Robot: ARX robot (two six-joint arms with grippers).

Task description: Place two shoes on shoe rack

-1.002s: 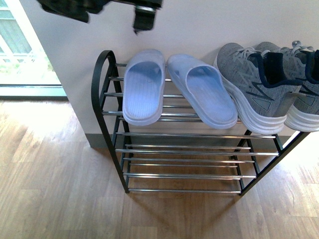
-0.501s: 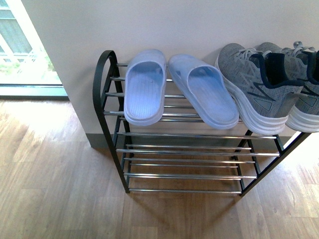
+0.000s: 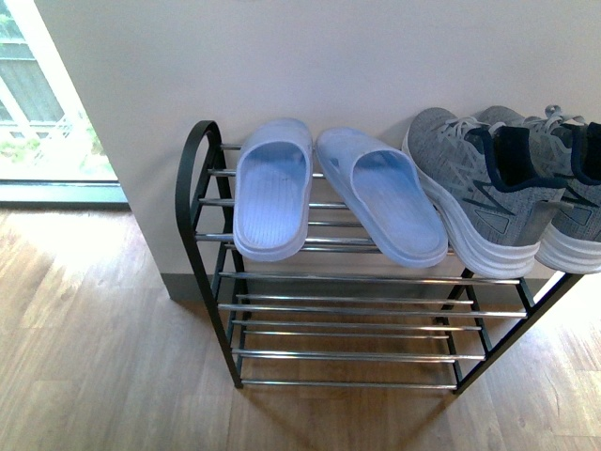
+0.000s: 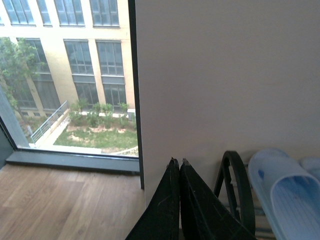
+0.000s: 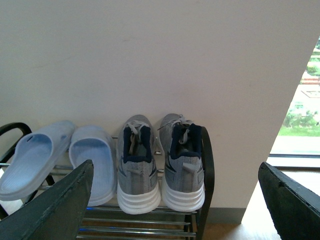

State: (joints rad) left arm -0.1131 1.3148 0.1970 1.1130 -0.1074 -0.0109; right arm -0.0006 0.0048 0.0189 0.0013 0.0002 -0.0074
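Observation:
Both grey knit shoes stand side by side on the top tier of the shoe rack (image 3: pixel 347 279), at its right end. In the front view one shoe (image 3: pixel 474 193) shows whole and the other shoe (image 3: pixel 575 202) is cut by the picture's edge. The right wrist view shows their heels, one shoe (image 5: pixel 136 167) and the other shoe (image 5: pixel 183 164), above the chrome rods of the shoe rack (image 5: pixel 145 220). My right gripper (image 5: pixel 176 195) is open and empty, well back from them. My left gripper (image 4: pixel 178 162) is shut on nothing, facing the wall by the rack's curved end. Neither arm shows in the front view.
Two pale blue slippers (image 3: pixel 272 188) (image 3: pixel 383 193) lie on the same tier left of the shoes. The lower tiers hold nothing. The rack stands against a white wall (image 3: pixel 310 56) on a wooden floor (image 3: pixel 103 366). A floor-length window (image 4: pixel 70 75) is to the left.
A dark arm part at the top of the front view two seconds ago is gone from view. The rack and footwear now sit slightly lower in the picture.

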